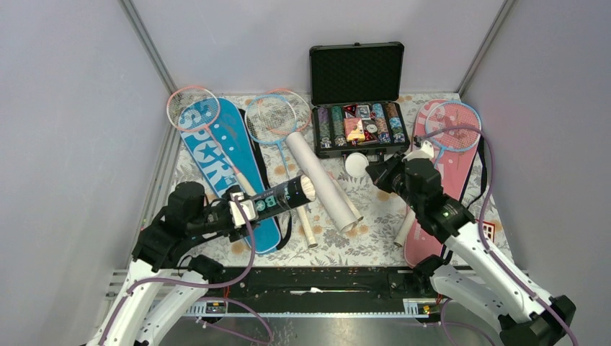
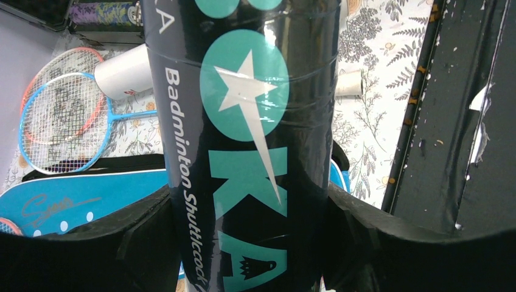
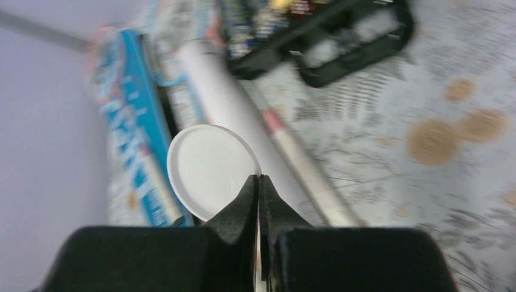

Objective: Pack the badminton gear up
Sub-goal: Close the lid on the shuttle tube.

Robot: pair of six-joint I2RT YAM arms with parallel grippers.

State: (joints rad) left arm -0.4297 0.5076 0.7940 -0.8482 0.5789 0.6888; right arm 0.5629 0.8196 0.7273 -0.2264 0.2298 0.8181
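Observation:
My left gripper (image 1: pixel 253 207) (image 2: pixel 249 243) is shut on a dark shuttlecock tube (image 1: pixel 284 196) (image 2: pixel 243 134) and holds it above the blue cover (image 1: pixel 216 155). White feather shuttlecocks (image 1: pixel 308 189) show at the tube's open end. My right gripper (image 1: pixel 369 171) (image 3: pixel 258 180) is shut on the rim of a round white lid (image 1: pixel 354 164) (image 3: pixel 207 170), lifted in front of the poker case. A long white tube (image 1: pixel 323 182) (image 3: pixel 222 97) lies on the table between the arms. Pink and light-blue rackets (image 1: pixel 270 119) (image 2: pixel 61 115) lie at the back. Another racket (image 1: pixel 452 126) rests on the pink cover (image 1: pixel 439 187).
The open black case of poker chips (image 1: pixel 358 108) (image 3: pixel 341 36) stands at the back centre. A small white tag with red print (image 1: pixel 488 231) sits at the right by the pink cover. Grey walls close in the left, right and back. A black rail (image 1: pixel 317 281) runs along the near edge.

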